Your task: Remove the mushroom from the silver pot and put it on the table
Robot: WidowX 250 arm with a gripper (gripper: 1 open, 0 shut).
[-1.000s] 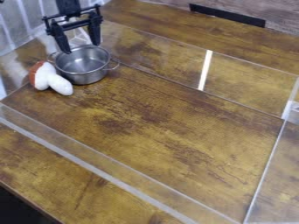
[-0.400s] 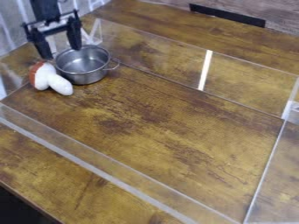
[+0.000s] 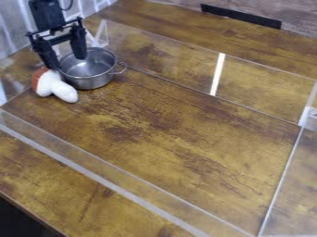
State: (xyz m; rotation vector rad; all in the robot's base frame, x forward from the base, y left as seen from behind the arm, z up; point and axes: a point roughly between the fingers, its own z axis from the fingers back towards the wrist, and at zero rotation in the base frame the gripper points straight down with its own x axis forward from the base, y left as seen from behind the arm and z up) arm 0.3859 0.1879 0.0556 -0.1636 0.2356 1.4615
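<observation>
The silver pot (image 3: 88,67) stands on the table (image 3: 173,120) at the far left, and its inside looks empty. The mushroom (image 3: 55,86) lies on the tabletop just left of the pot, white stem toward the front and orange-red cap toward the back, touching or almost touching the pot's wall. My gripper (image 3: 61,59) points down over the pot's left rim and the mushroom's cap. It is open, and nothing sits between its black fingers (image 3: 44,57).
Clear acrylic strips (image 3: 111,180) run across the wood. A dark flat object (image 3: 238,12) lies at the back edge. A small white part (image 3: 310,114) shows at the right edge. A pale wall borders the table's left side.
My gripper has shifted left and sunk a little, from behind the pot to over its left rim and the mushroom's cap. The pot has stayed in place, but the mushroom has shifted slightly.
</observation>
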